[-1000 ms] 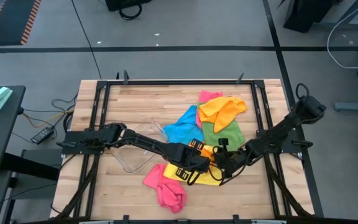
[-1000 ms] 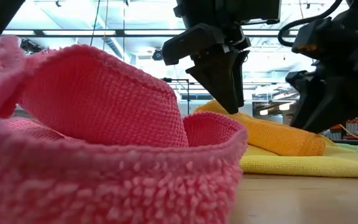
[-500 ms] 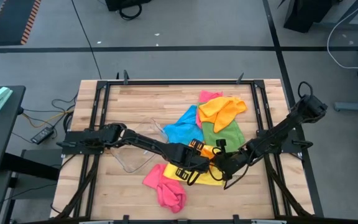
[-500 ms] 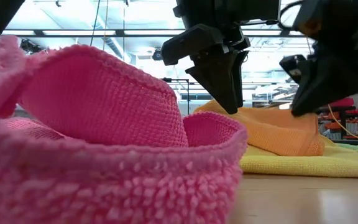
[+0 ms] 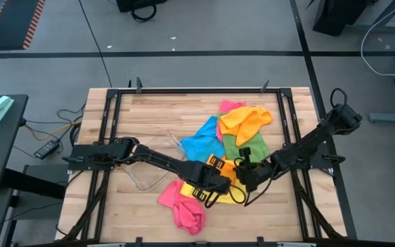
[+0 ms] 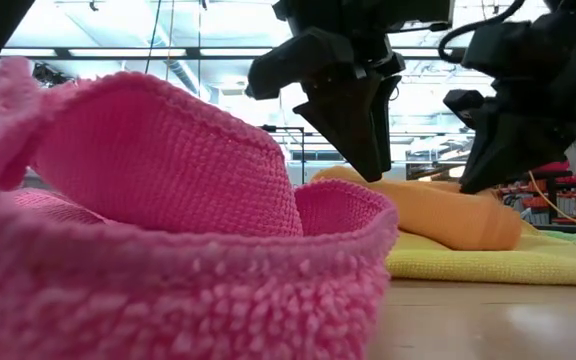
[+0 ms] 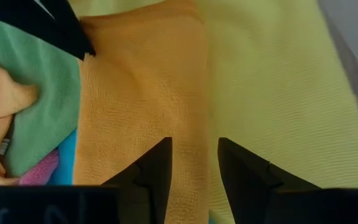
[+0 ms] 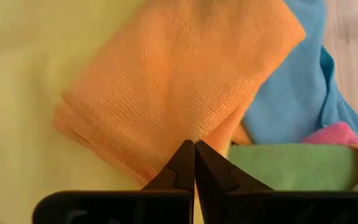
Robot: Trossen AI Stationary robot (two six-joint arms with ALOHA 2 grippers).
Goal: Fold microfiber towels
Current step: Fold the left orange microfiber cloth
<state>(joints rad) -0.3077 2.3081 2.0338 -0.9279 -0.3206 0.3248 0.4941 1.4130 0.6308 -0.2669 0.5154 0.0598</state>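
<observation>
Pinching: right gripper [image 8: 194, 144] has its fingers pressed together on the edge of the folded orange towel [image 8: 179, 81]; whether cloth is really caught between the tips I can't tell for sure, it looks like a thin nip at best.
Left jaws: left gripper [image 7: 194, 152] hangs part-open over the same orange towel, fingers apart, nothing between them, tips just above the cloth.
Where it lies: orange towel sits on the flat yellow towel [image 7: 278, 93], at the near middle of the table [image 5: 149, 110], both grippers right beside each other over it.
Neighbours: blue towel [image 8: 291, 93] and green towel [image 8: 291, 167] touch the orange one's far side; loose pink towel [image 5: 182, 207] touches the yellow one's left end, near the front edge.
Doing it well: lift slowly, check only the top orange layer comes up, not the yellow.
Left's job: likely press or pin the fold while the right pulls.
Risk: thin pinch slips, fold springs open.
</observation>
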